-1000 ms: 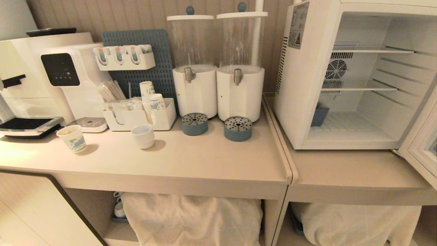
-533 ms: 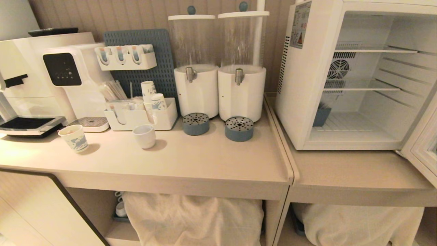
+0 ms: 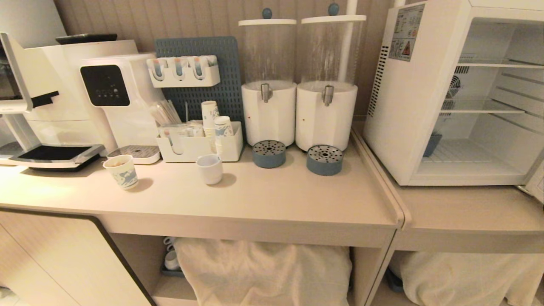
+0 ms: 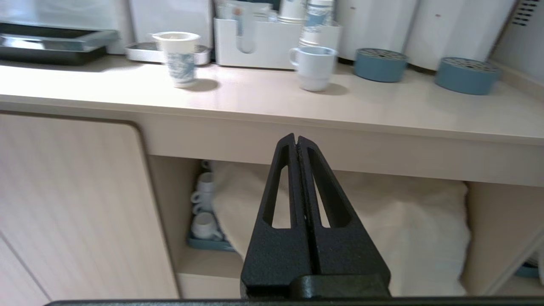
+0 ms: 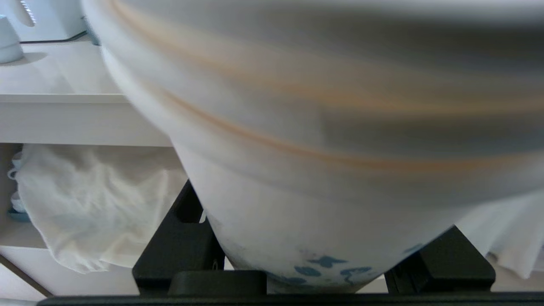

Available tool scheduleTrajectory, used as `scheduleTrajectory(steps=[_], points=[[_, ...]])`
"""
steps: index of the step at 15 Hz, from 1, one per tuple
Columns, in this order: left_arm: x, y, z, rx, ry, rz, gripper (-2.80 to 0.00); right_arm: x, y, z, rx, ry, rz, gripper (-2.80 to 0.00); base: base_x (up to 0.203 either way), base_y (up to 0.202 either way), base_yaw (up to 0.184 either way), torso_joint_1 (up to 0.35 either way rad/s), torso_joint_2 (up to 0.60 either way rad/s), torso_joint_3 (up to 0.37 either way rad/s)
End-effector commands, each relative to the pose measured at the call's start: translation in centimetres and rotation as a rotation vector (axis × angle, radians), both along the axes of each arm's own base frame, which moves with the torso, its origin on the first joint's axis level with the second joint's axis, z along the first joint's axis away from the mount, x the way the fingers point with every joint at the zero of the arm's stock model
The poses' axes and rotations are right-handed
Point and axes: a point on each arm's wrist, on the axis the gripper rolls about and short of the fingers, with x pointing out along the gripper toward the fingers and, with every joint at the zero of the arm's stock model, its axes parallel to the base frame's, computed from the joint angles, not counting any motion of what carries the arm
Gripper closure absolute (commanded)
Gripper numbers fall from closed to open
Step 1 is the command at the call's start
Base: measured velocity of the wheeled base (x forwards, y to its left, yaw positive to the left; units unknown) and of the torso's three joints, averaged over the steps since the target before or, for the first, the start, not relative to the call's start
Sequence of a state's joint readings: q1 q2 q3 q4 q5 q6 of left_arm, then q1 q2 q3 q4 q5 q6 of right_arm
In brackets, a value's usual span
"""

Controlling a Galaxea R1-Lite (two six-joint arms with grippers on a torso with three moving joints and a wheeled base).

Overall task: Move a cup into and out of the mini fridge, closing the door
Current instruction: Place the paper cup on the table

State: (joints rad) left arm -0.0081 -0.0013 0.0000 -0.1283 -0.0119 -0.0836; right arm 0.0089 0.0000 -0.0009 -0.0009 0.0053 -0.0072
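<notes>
The cup [image 5: 323,148], a white paper cup with blue print near its base and layered rims, fills the right wrist view. My right gripper [image 5: 310,250] is shut on it, one black finger [image 5: 178,238] on each side, low in front of the counter. The mini fridge [image 3: 416,93] stands at the right of the head view with its inside and wire shelves exposed. Only a sliver of its open door [image 3: 538,178] shows at the right edge. My left gripper [image 4: 296,138] is shut and empty, below the counter's front edge. Neither arm shows in the head view.
On the counter [image 3: 263,199] stand a short blue-printed paper cup [image 3: 122,171], a white mug [image 3: 210,168], an organiser with stacked cups [image 3: 195,144], two drink dispensers [image 3: 268,85] and a coffee machine [image 3: 106,93]. White cloth [image 3: 263,272] fills the shelf underneath.
The whole head view has shifted to the right, so the camera has moved. The fridge now sits nearer the right edge. Nothing on the counter has moved.
</notes>
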Motion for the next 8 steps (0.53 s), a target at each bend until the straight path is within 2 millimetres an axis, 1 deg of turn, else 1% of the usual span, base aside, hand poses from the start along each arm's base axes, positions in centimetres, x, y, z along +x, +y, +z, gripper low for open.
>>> scheduleTrajectory(steps=[1, 8], points=[[0.31, 0.0, -1.11, 0.0, 0.036, 0.0, 0.0, 0.02, 0.0, -0.03, 0.0, 0.003, 0.001, 0.0, 0.0, 0.19, 0.0, 0.002, 0.0, 0.002], [0.31, 0.0, -1.1, -0.002, 0.035, 0.0, 0.0, 0.01, 0.0, 0.01, 0.0, 0.002, 0.003, 0.0, 0.0, 0.195, -0.001, 0.001, 0.0, 0.002]])
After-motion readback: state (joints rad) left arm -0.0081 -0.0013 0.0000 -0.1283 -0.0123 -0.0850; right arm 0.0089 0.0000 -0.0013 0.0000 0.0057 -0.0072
